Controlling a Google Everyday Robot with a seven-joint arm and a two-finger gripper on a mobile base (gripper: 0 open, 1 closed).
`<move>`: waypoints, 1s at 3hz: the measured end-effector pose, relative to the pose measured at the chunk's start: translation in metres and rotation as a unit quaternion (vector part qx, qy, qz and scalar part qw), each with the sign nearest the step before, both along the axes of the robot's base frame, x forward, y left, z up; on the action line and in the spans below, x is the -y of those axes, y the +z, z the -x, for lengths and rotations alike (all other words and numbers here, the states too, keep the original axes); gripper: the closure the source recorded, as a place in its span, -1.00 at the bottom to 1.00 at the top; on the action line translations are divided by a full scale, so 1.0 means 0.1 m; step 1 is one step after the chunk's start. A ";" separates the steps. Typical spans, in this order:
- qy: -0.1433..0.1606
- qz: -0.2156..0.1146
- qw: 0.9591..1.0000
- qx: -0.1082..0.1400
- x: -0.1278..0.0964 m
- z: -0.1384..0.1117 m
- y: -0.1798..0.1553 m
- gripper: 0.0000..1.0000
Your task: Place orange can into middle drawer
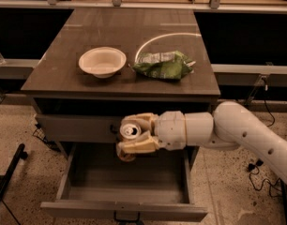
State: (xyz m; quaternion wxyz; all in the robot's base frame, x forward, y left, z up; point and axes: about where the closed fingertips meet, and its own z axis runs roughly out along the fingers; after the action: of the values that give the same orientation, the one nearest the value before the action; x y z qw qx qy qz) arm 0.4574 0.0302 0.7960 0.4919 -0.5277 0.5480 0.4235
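My gripper [129, 136] is shut on the orange can [129, 134], whose silver top faces up between the cream fingers [139, 146]. It holds the can upright over the back of the open middle drawer [127, 191], just in front of the grey drawer front above it. The drawer is pulled out wide and its deep box holds nothing that I can see. The can's brown-orange body shows only a little below the fingers.
On the dark cabinet top [64, 76] stand a white bowl [102, 61] and a green snack bag [164, 64]. A white cable [157, 37] loops behind the bag. A black stand leg [10, 175] lies on the speckled floor at left.
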 end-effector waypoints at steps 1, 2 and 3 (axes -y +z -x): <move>0.004 -0.001 1.000 0.026 0.22 0.08 -0.67 1.00; 0.004 -0.001 1.000 0.029 0.23 0.06 -0.77 1.00; -0.002 -0.007 0.999 0.050 0.32 -0.02 -0.99 1.00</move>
State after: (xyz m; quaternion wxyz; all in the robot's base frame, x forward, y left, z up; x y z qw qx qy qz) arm 0.4598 -0.0014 0.6968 0.5232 -0.5435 0.5206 0.3999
